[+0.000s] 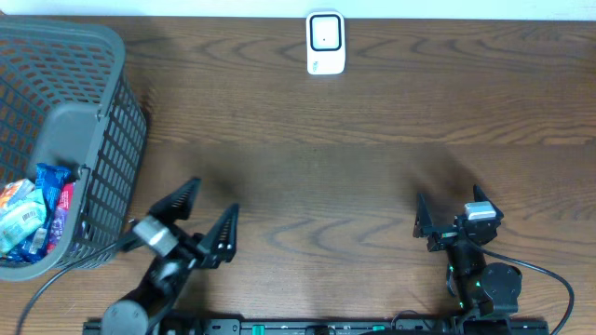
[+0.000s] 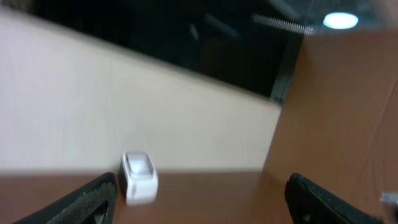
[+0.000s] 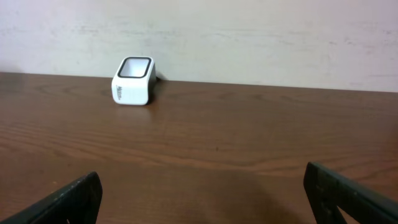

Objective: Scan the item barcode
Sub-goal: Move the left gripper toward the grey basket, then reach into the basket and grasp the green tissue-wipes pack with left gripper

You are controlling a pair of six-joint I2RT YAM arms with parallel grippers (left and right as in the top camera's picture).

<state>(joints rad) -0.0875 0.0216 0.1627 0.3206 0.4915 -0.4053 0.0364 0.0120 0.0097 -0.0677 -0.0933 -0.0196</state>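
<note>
The white barcode scanner (image 1: 326, 43) stands at the table's far edge, centre; it also shows in the left wrist view as a blurred scanner (image 2: 138, 177) and in the right wrist view as a scanner (image 3: 132, 81) with a pale, dark-rimmed window on top. Several snack packets (image 1: 33, 209), the items, lie in the grey basket (image 1: 102, 140) at the left. My left gripper (image 1: 213, 196) hovers open near the front edge, just right of the basket, with nothing between its fingers (image 2: 87, 199). My right gripper (image 1: 450, 200) stands open at the front right, its fingers (image 3: 348, 193) empty.
The basket's mesh wall rises close to the left arm. A black cable (image 1: 545, 274) loops by the right arm's base. A pale wall (image 3: 249, 37) stands just behind the scanner. Bare brown wood (image 1: 326, 186) lies between the grippers and the scanner.
</note>
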